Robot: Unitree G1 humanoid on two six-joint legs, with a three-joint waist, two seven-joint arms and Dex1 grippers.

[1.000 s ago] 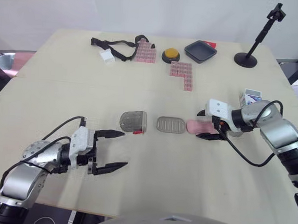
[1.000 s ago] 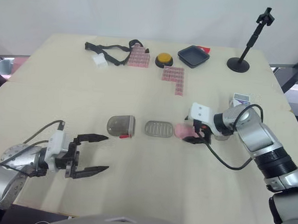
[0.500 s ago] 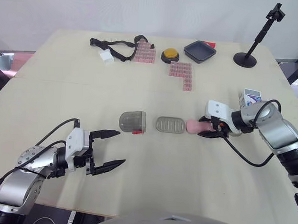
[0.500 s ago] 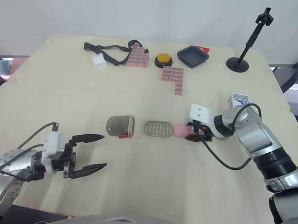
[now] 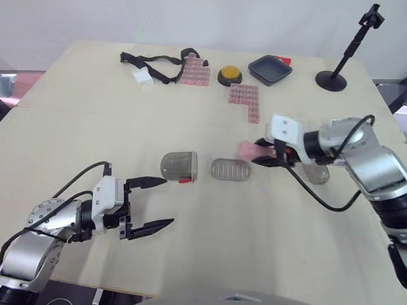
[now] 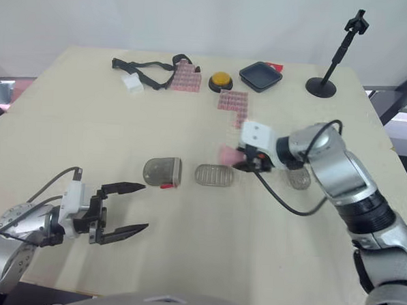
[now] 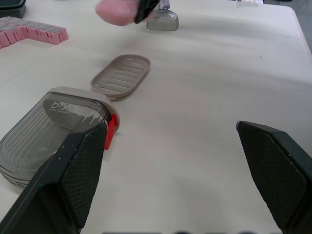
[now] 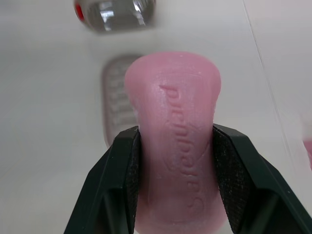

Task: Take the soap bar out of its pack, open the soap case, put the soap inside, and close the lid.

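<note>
Currently the soap-into-case step is in hand: on the beige table (image 5: 89,126) the case already lies open and the soap is out of its pack. The left gripper (image 5: 168,202) hovers low near the front edge with its jaws wide apart and empty. It sits near the lid and well apart from the soap. The right gripper (image 8: 175,134) is clamped on the pink soap bar (image 8: 170,83), one black finger (image 8: 122,170) pressed on each long side and the front half of the bar sticking out past the tips. The clear domed lid (image 5: 179,166), with a red tab (image 5: 184,181), rests on the table just beside the ribbed base tray (image 5: 230,169), not touching it. The soap looks lifted off the table, near the tray's right end and a bit beyond it, not yet over the middle. Next move, as I judge it: shift the bar toward the robot's left until centred over the tray, line it up with the tray's long axis, lower and let go. The tray looks light and may slide. After that the lid needs fitting on.
</note>
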